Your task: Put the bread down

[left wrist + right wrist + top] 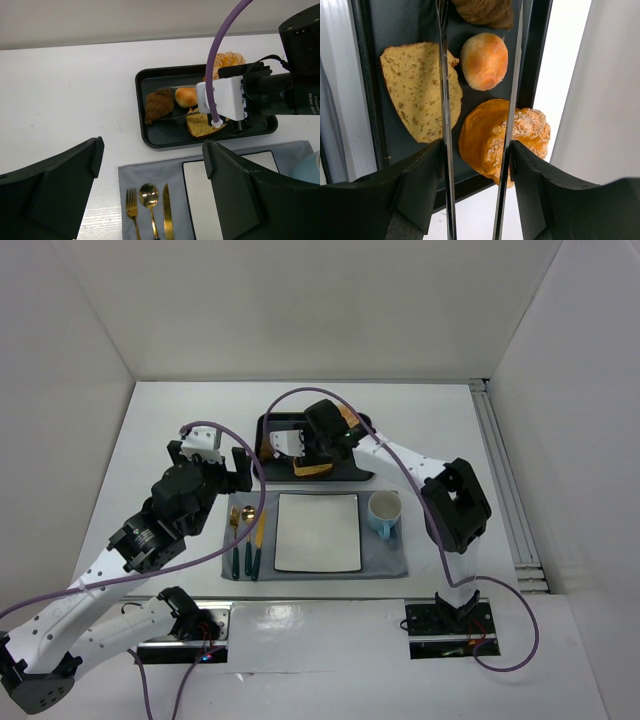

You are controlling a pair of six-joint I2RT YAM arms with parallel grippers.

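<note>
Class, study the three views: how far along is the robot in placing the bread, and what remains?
Done: nothing; the croissant lies in the black tray and the white plate is bare. In hand: the right gripper holds metal tongs whose blades straddle the croissant without pinching it. To do: close on it, lift, probably set it on the plate. The left gripper hangs open.

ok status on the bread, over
Left gripper open, empty, short of the tray. Right gripper shut on tongs, blades straddling the croissant. Croissant in tray, not yet lifted.
</note>
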